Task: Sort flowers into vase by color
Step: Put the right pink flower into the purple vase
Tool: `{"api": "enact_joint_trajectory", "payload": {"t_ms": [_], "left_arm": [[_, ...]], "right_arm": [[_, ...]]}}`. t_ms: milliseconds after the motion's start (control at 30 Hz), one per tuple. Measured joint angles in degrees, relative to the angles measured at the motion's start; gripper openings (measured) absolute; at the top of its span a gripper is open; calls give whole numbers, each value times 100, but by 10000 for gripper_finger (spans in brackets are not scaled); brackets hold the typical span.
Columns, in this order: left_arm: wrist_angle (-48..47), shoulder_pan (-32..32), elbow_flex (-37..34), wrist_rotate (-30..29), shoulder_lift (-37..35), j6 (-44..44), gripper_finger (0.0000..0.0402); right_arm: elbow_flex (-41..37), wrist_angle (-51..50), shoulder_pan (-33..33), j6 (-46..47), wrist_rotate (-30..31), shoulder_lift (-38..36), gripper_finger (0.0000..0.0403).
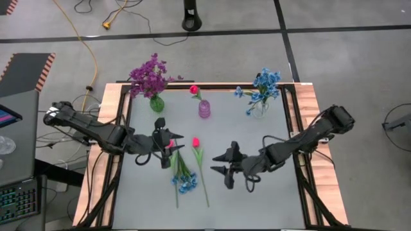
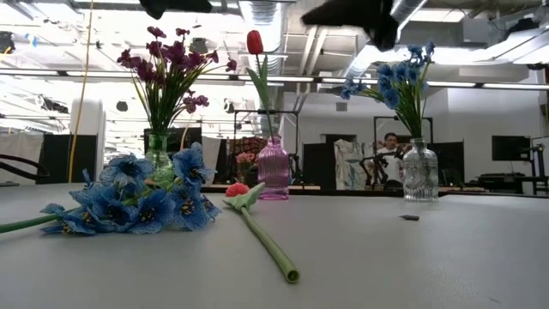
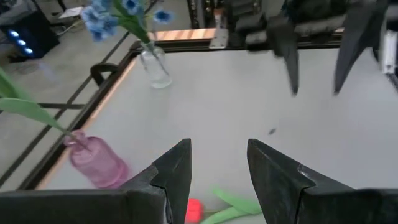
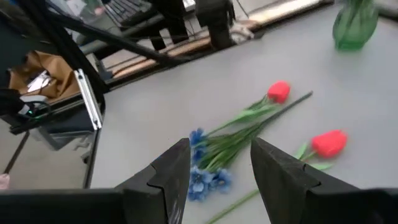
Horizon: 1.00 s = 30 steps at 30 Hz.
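Three vases stand along the far edge: a green one [image 1: 156, 102] with purple flowers [image 1: 149, 74], a pink one [image 1: 204, 108] with a red tulip [image 1: 193, 90], and a clear one [image 1: 259, 110] with blue flowers [image 1: 264, 85]. A blue sprig [image 1: 185, 181] and two red tulips [image 1: 196, 142] [image 1: 171, 144] lie flat on the table's middle. My left gripper [image 1: 172, 145] hovers open above the left tulip's bud [image 3: 194, 210]. My right gripper [image 1: 221, 164] hangs open to the right of the loose flowers, pointing at them [image 4: 205, 174].
The grey table top [image 1: 257, 192] is bordered by a wooden frame [image 1: 318, 147]. A small dark speck [image 2: 410, 217] lies on the table before the clear vase. A desk with a keyboard [image 1: 16, 199] stands left of the table. A person [image 2: 391, 146] sits in the room beyond.
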Motion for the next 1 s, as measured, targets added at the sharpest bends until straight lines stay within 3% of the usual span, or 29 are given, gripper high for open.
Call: {"api": "enact_joint_trajectory", "payload": {"t_ms": [300, 667, 800, 1000], "left_arm": [[247, -183, -360, 2, 1, -331, 144], [491, -203, -622, 103, 1, -566, 144], [502, -202, -622, 127, 1, -569, 144], [496, -201, -622, 141, 1, -569, 144]], "right_arm": [[0, 897, 16, 1033, 9, 1227, 195], [437, 899, -270, 1812, 24, 2330, 195], [728, 684, -433, 1811, 22, 2586, 195], [1071, -661, -601, 2092, 33, 2586, 195]]}}
